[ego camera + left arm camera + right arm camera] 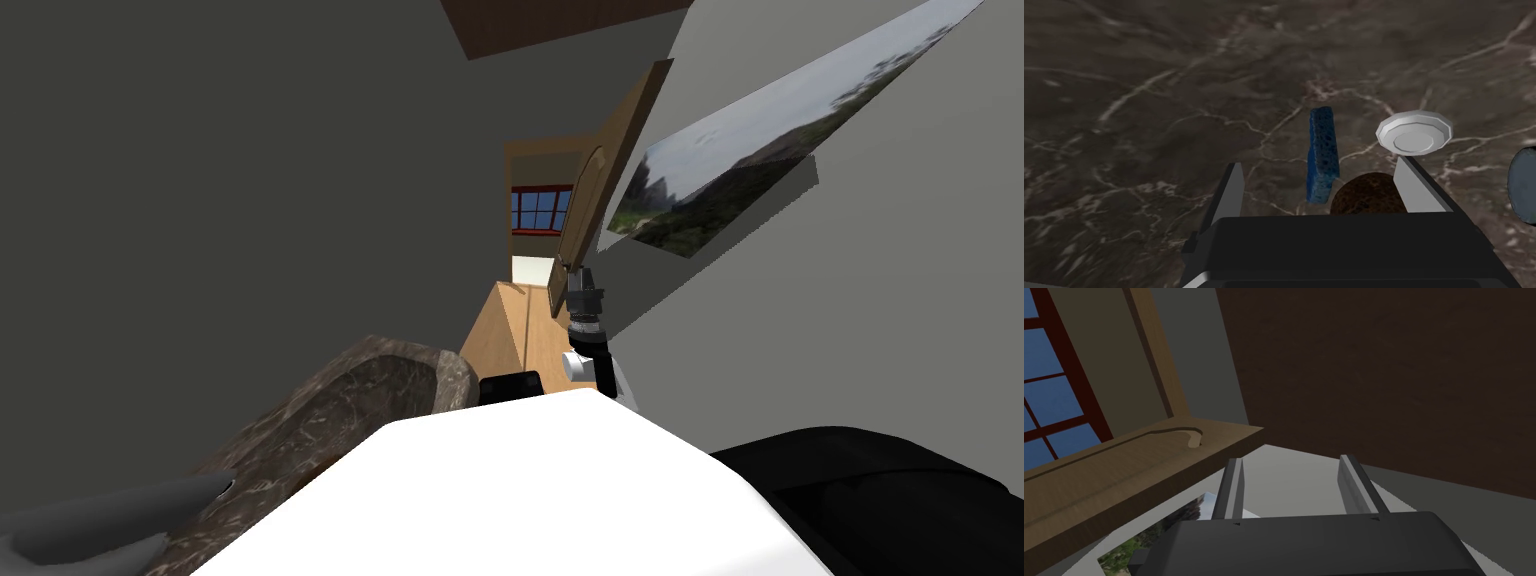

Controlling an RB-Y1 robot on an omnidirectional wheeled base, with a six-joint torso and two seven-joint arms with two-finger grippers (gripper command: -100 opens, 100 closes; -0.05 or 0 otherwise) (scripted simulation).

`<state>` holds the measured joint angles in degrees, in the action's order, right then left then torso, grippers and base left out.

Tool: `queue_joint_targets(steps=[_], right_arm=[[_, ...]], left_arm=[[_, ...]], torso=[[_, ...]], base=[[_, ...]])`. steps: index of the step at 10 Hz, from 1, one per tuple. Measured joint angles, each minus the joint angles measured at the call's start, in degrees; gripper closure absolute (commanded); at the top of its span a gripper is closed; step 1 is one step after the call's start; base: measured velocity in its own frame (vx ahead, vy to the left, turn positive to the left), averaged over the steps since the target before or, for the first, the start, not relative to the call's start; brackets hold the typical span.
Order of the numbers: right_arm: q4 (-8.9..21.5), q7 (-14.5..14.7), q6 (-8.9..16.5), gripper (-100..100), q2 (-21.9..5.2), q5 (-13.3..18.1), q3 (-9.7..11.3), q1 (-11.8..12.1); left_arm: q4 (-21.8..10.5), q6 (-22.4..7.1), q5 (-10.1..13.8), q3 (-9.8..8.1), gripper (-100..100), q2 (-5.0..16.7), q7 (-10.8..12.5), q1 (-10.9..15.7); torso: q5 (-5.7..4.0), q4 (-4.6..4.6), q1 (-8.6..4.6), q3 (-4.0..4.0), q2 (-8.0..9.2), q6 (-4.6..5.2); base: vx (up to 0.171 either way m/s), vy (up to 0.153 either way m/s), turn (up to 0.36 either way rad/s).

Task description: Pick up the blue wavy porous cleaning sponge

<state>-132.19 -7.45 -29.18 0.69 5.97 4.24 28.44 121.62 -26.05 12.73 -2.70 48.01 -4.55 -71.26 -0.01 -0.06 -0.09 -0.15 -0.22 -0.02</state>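
Observation:
The blue porous sponge (1322, 155) stands on its edge on the dark veined marble floor of a basin (1149, 100). My left gripper (1319, 162) is open just above it, and the sponge lies in the gap between the two fingers without touching either. A round brown scrubber (1369, 195) rests against the sponge's near end, close to one finger (1416, 187). In the head view the marble basin (330, 420) sits at the lower left. My right gripper (1291, 459) is open and holds nothing; it is raised by the wooden door (583, 282).
A white round drain (1415, 132) lies just past the left gripper's finger. A grey-blue rounded object (1524, 185) sits at the edge beside it. A grey faucet (100, 520) reaches over the basin. A framed landscape picture (740, 160) hangs on the wall to the right.

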Motion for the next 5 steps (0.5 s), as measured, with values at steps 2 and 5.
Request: queue_joint_targets(steps=[2,5], right_arm=[[0.0,0.0,0.0,0,0.0,0.0,0.0,-0.01],[0.0,0.0,0.0,0,0.0,0.0,0.0,-0.01]], left_arm=[[-1.04,0.42,-0.11,0.37,-100,-0.36,-0.09,0.59],[-4.19,1.19,-0.48,1.68,-100,-1.58,-0.36,2.99]], torso=[[0.01,0.05,0.0,0.11,0.18,0.01],[0.01,0.06,0.03,0.14,0.22,0.0]], base=[[0.007,0.005,-0.052],[0.004,0.006,-0.039]])
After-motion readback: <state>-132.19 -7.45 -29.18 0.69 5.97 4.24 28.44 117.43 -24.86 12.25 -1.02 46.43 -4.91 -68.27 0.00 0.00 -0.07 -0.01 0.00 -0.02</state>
